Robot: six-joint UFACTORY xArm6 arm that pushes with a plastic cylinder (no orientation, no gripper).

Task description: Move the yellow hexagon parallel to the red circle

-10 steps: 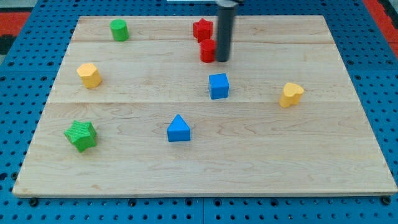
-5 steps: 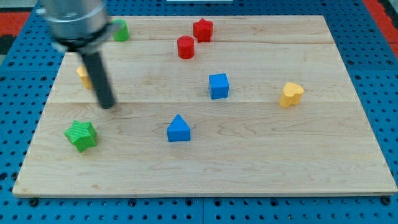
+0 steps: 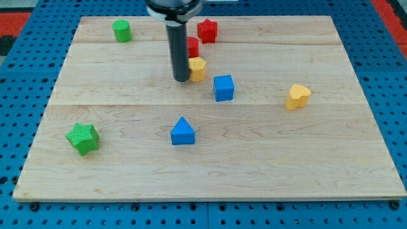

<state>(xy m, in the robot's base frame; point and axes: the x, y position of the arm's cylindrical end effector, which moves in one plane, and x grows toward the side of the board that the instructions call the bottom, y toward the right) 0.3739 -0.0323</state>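
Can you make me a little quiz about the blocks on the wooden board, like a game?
1. True or false: the yellow hexagon sits just below the red circle in the view.
2. Which block is nearest my tip? A) green star B) yellow hexagon C) yellow heart
3. Fill in: the blue triangle lies toward the view's ______ from the blue cube.

Key: 1 true. 2 B, my tip is right at its left side. 3 bottom left.
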